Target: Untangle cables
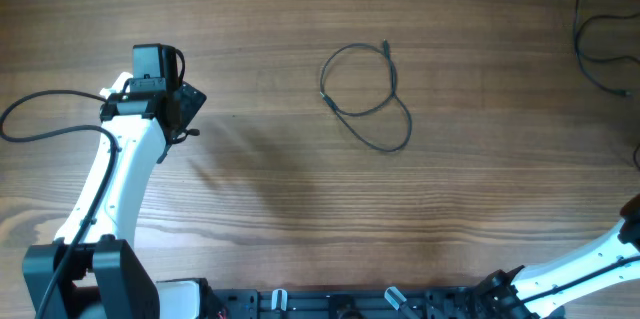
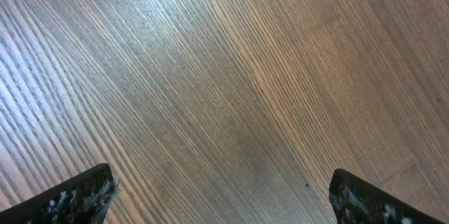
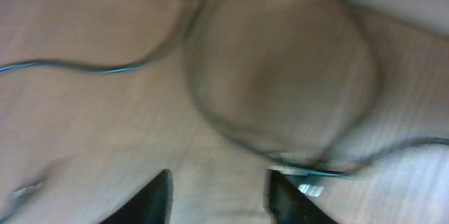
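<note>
One thin black cable (image 1: 367, 96) lies as a loose loop with a crossed tail at the table's middle. A second black cable (image 1: 590, 34) lies in loops at the far right edge. My left gripper (image 1: 188, 109) is at the left, well apart from both; in the left wrist view (image 2: 221, 182) its jaws are wide open over bare wood. My right gripper (image 3: 221, 199) is open and empty. Its blurred view shows a cable loop (image 3: 193, 90) just ahead of the fingertips, with a plug end (image 3: 302, 175) by the right finger. The right gripper itself is outside the overhead view.
The wooden table (image 1: 300, 209) fills the view. A thicker black arm wire (image 1: 40, 124) curves at the far left. The right arm's white link (image 1: 590, 259) crosses the bottom right corner. The arm bases (image 1: 350, 304) sit along the front edge.
</note>
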You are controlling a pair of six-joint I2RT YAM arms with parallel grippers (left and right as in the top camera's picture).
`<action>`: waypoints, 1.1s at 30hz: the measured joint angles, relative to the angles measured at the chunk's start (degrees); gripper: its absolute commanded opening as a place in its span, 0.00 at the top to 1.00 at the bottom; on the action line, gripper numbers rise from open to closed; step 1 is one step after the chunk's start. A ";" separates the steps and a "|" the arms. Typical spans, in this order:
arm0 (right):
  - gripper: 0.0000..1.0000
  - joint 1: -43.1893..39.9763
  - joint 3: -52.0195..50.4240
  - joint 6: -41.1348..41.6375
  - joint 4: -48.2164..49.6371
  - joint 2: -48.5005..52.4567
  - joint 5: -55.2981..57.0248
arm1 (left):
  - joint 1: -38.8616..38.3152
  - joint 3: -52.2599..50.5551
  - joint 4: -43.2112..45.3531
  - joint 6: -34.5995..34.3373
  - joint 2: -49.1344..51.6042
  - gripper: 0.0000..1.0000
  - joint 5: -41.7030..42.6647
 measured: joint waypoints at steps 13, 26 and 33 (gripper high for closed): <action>0.00 31.87 0.04 -0.74 -4.55 -1.97 -36.63 | 0.00 0.00 0.00 0.00 0.00 0.00 0.00; 0.06 67.28 0.02 0.11 -10.54 0.72 5.99 | 0.00 0.00 0.00 0.00 0.00 0.00 0.00; 0.24 68.28 -0.26 10.19 -21.22 1.60 5.86 | 0.00 0.00 -0.02 0.00 0.00 0.00 0.00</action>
